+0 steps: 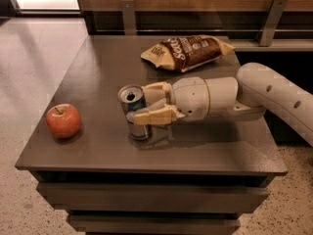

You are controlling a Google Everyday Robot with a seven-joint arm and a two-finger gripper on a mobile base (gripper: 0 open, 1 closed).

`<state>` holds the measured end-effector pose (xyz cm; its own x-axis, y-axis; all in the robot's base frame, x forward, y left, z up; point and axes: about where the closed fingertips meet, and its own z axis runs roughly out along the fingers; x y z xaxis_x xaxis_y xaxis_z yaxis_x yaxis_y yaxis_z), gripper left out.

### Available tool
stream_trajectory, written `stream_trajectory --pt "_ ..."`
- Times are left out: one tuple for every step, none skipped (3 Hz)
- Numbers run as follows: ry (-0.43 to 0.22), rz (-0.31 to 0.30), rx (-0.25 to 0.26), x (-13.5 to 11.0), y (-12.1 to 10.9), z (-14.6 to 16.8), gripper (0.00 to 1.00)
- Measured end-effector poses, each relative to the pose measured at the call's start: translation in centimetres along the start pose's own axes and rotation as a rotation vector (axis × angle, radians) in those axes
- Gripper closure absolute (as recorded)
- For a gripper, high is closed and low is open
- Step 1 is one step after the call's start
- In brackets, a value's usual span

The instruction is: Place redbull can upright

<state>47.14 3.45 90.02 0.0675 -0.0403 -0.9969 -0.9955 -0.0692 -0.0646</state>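
Note:
The redbull can [133, 106] stands upright near the middle of the dark table [98, 82], its silver pull-tab top facing up. My gripper [147, 104] reaches in from the right, with one cream finger [150, 115] in front of the can and the other [155, 88] behind it. The fingers are opening around the can's body. The can's base rests on or just at the table top.
A red apple [63, 121] sits near the table's front left corner. A brown chip bag [187, 52] lies at the back right. A wooden wall with metal brackets [128, 13] runs behind the table. The table's front edge is close below the can.

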Motion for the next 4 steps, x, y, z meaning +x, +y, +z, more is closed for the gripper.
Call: stream_trajectory --pt "-0.005 0.003 -0.003 0.21 -0.16 -0.03 0.39" --pt "-0.008 0.008 -0.007 0.36 -0.13 -0.05 0.16" --pt "-0.007 0.010 -0.010 0.43 -0.04 -0.10 0.00" --pt "-0.004 0.010 -0.010 0.44 -0.02 -0.12 0.00"
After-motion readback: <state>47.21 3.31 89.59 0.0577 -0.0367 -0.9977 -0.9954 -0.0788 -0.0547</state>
